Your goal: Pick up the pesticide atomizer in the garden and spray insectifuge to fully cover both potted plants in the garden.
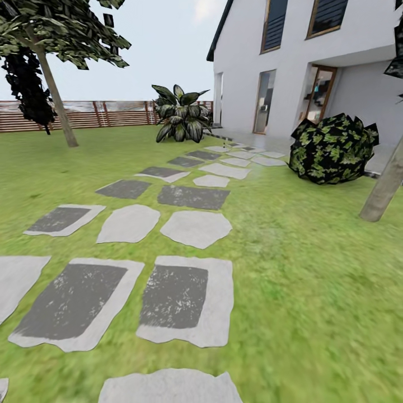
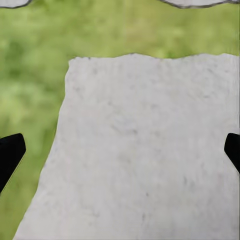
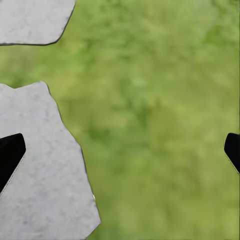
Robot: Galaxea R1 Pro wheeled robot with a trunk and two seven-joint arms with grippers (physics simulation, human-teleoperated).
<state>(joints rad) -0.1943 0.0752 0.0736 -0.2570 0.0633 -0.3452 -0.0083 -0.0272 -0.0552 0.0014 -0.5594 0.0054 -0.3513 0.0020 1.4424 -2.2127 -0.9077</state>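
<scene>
Hidden or cut off:
- Left gripper [image 2: 120, 150]: you see two black fingertips [image 2: 10, 152] at opposite edges of the left wrist view, the rest cut off. Jaws spread wide, nothing between them. A pale stepping stone [image 2: 145, 150] lies beneath, grass around it.
- Right gripper [image 3: 120, 150]: again two black fingertips [image 3: 10, 152] at the frame edges, bodies cut off. Jaws spread wide and empty, over lawn with the edge of a pale stone [image 3: 40, 170] to one side and another stone [image 3: 32, 20] beyond it.
- Near stones in the head view are cropped by the frame's near and left edges.
- The tree [image 1: 53, 84] far left loses its crown at the top edge; the trunk [image 1: 383, 187] at right is cut by the frame edge.

Task thing located:
- The garden [image 1: 313, 291]: green lawn running from near to far, which you face from within.

Surroundings:
- Stepping-stone path [image 1: 193, 226]: flat pale and dark grey slabs leading from near centre-left to the far house.
- White house [image 1: 280, 61] far right, with tall windows and a glazed door.
- Rounded dark-leaved bush [image 1: 333, 148] right, beside the house, just left of the cut-off trunk.
- Broad-leaved dark plant [image 1: 179, 115] far centre, at the path's far left side.
- Brown slatted fence [image 1: 106, 113] along the far left, behind the tree.
</scene>
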